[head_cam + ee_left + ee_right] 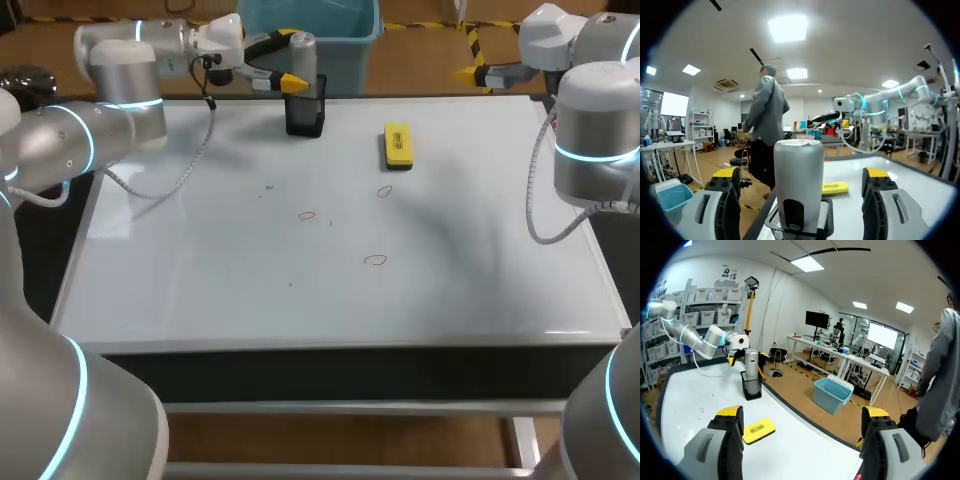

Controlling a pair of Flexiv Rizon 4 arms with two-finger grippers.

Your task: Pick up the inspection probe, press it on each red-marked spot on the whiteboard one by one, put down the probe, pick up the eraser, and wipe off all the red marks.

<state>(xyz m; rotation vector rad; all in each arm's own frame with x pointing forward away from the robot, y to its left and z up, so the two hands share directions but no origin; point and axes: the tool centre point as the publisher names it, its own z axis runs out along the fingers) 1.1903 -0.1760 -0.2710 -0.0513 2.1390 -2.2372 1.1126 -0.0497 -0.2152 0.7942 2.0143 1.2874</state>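
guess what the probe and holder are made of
Probe: likely metal or silver-painted plastic; smooth grey shell with a soft, even sheen. Holder: probably black-coated metal mesh; a fine see-through grid shows along its walls.

Silvery-white arms (120, 95), glowing cyan rings (88, 150), dangling grey cables (531, 205)

Probe tip: the lower end of the probe (301, 55) sits down inside the black mesh holder (305, 115), so I cannot see it in any view.
Holder base: cut off by the edge in my left wrist view.
Eraser (835, 188): one end is hidden behind the probe in my left wrist view.
Red marks (306, 215): three thin outlines on the whiteboard (200, 280), too small to tell their shapes.
Bluish specks (268, 187): too small to identify.
Left gripper (801, 175): my finger bodies run off the edge.
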